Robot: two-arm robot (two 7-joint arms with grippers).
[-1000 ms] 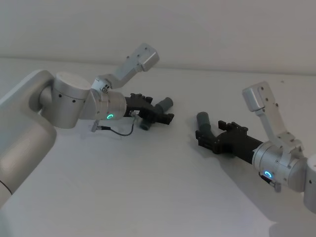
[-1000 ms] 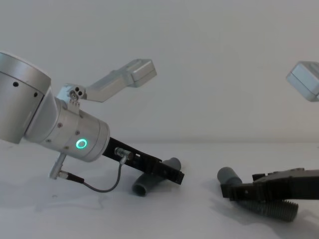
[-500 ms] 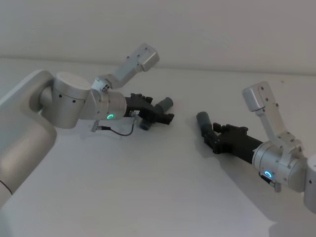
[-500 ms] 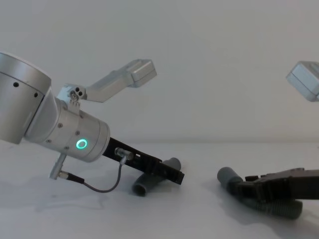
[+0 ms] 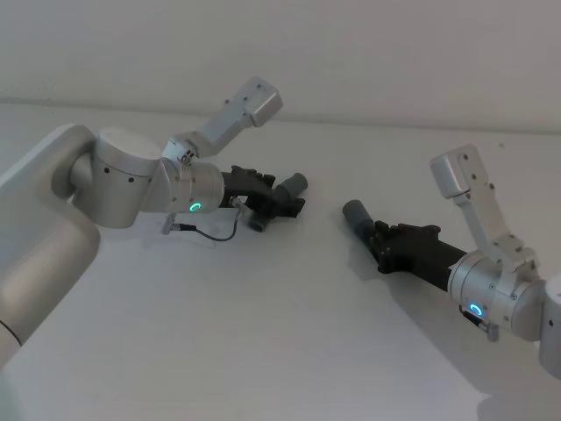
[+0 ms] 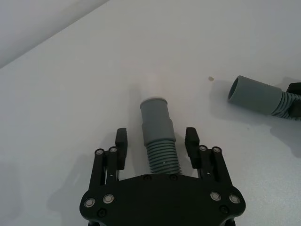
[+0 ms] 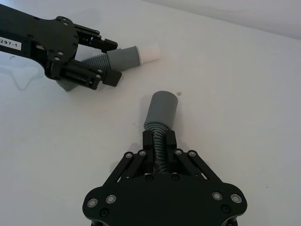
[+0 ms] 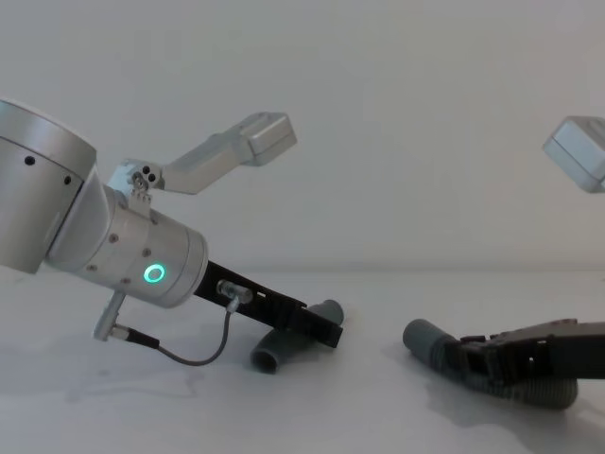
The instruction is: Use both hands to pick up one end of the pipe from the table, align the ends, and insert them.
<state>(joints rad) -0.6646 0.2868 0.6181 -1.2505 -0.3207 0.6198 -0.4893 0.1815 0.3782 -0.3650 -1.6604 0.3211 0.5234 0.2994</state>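
The short elbow [image 6: 157,129] lies on the white table [image 5: 263,333], its pale-tipped stepped end [image 6: 154,101] pointing away from the wrist. My left gripper [image 6: 156,139] is open and straddles the elbow, one finger on each side with a gap to each; the head view shows this gripper [image 5: 282,203] low over the elbow [image 5: 292,185]. My right gripper [image 7: 159,135] is shut on the ribbed hose [image 7: 160,141] just behind its smooth grey cuff [image 7: 161,109]. In the head view the cuff [image 5: 355,213] points toward the left gripper from the right gripper [image 5: 382,239].
A thin black cable [image 5: 215,235] loops from the left wrist down near the table. A pale wall [image 5: 368,53] stands behind the table's far edge. A small dark speck [image 7: 178,93] lies on the table beyond the cuff.
My right gripper has gone from open around the hose to shut on it, and the cuff has shifted slightly toward the left. The left arm has barely moved.
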